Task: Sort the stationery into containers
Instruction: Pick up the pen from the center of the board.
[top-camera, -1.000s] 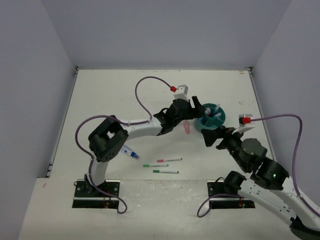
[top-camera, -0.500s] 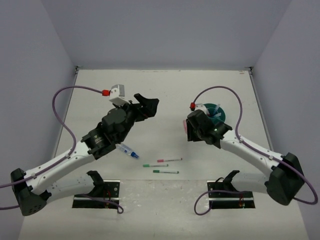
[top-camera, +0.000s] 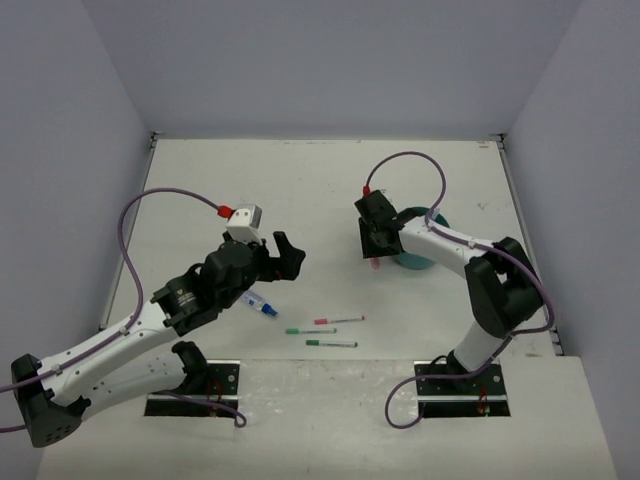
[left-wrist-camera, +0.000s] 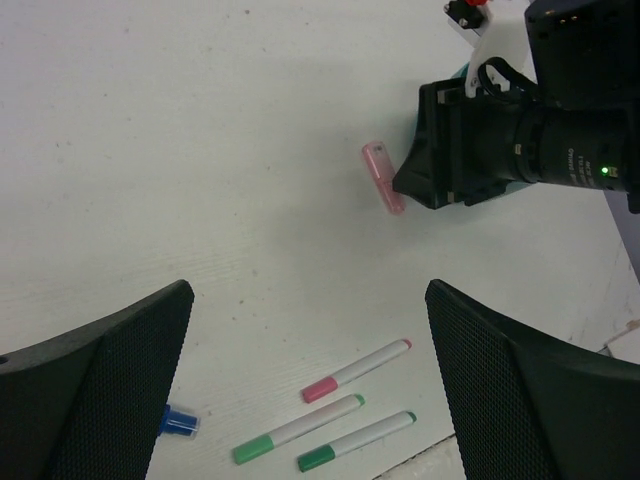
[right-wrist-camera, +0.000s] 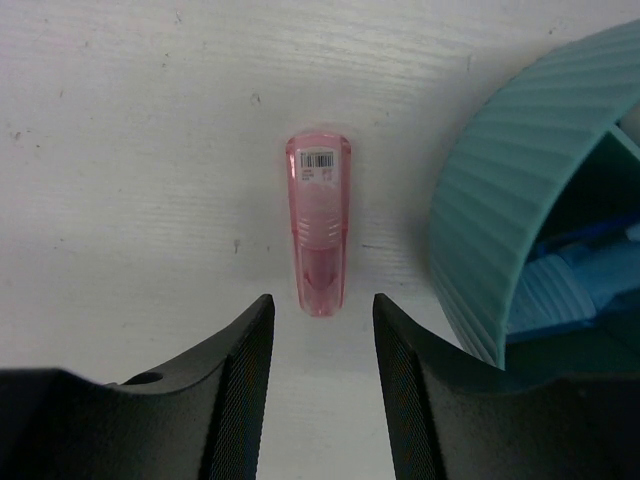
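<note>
My right claw, half spread, straddles one end of the pink highlighter beside the teal cup; my left claw gapes wide.

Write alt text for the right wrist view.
A pink highlighter lies flat on the white table, its near end just ahead of the open right tool. A ribbed teal cup stands to the right, blue items inside.

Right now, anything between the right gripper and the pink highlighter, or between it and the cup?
Nothing visible. The right gripper hangs open over the near end of the pink highlighter, which lies flat on bare table beside the teal cup; no item lies between them.
</note>
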